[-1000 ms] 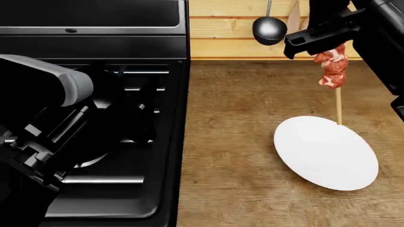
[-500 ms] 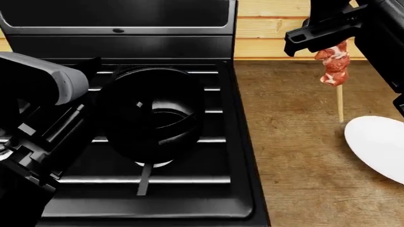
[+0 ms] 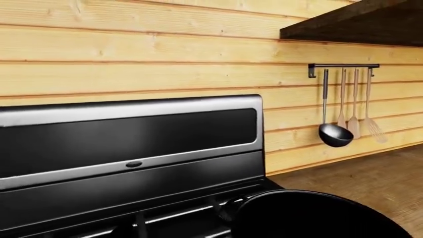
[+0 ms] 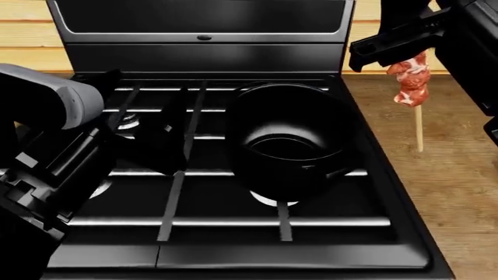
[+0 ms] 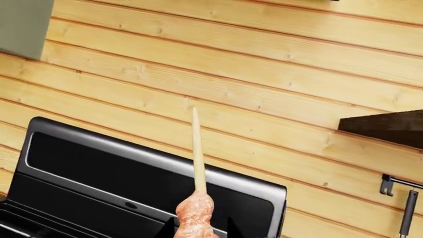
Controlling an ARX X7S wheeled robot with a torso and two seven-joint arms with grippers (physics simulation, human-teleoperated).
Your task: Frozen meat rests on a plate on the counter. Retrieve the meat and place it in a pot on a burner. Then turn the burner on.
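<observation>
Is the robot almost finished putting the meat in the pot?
About halfway. Done: the pinkish-red meat on its pale wooden skewer is off the plate, hanging from the right end effector above the brown wooden counter. In hand: carrying it toward the tall glossy black pot on the stove. Left: lower it into the pot, which looks empty, then turn the burner on.

Skewered frozen meat [image 5: 195, 215] before plank wall [image 5: 264, 74]

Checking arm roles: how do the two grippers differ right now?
The right gripper holds the frozen meat skewer hanging above the counter; the left gripper carries nothing visible. The right is raised beside the pot; the left sits low over the stove grates. Both are black.
</observation>
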